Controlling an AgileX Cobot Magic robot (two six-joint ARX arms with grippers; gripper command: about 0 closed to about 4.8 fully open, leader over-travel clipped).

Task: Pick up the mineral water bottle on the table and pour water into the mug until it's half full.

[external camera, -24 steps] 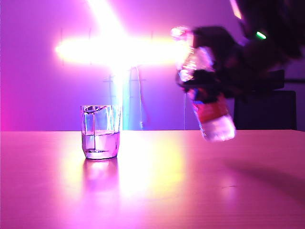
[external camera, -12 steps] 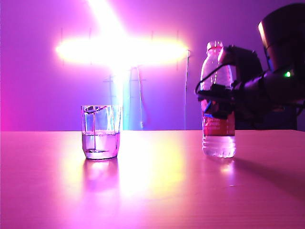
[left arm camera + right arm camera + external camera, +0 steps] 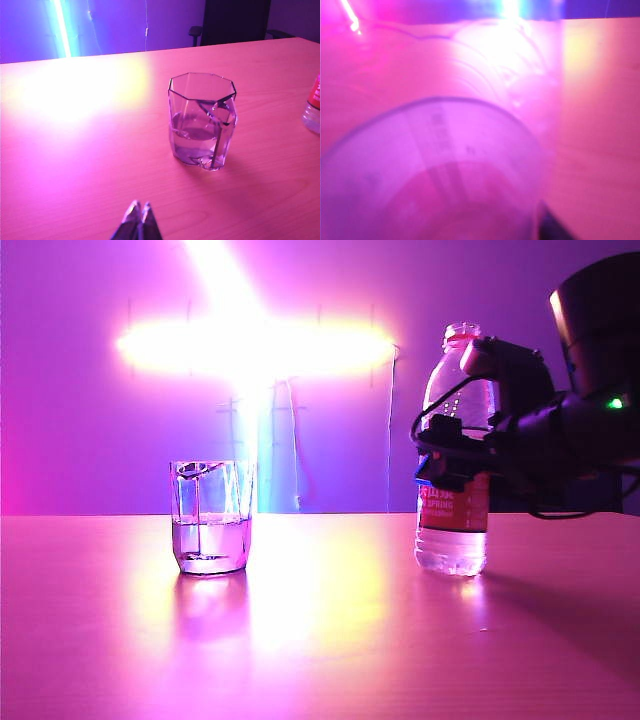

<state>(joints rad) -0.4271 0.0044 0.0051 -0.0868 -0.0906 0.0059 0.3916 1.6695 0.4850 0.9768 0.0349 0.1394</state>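
Note:
The mineral water bottle [image 3: 452,530] stands upright on the table's right side, red label facing the exterior camera. My right gripper [image 3: 450,455] sits around its middle, over the upper part of the label. Up close in the right wrist view the bottle [image 3: 435,170] fills the picture, with one dark fingertip [image 3: 555,227] at its edge. Whether the jaws still press on it does not show. The mug [image 3: 210,515], a clear faceted glass, stands to the left holding water in its lower part. My left gripper [image 3: 139,214] hovers shut over bare table in front of the mug [image 3: 202,120]. The bottle's base [image 3: 314,105] shows at that view's edge.
A very bright cross-shaped light [image 3: 250,345] glares on the back wall, with a cable [image 3: 390,440] hanging down beside it. A dark chair [image 3: 235,22] stands behind the table's far edge. The table [image 3: 320,640] is a wide wooden top.
The bottle went from tilted in the air to upright on the table, then shifted slightly left. More of its label now shows below the right gripper. The mug and left gripper stayed put.

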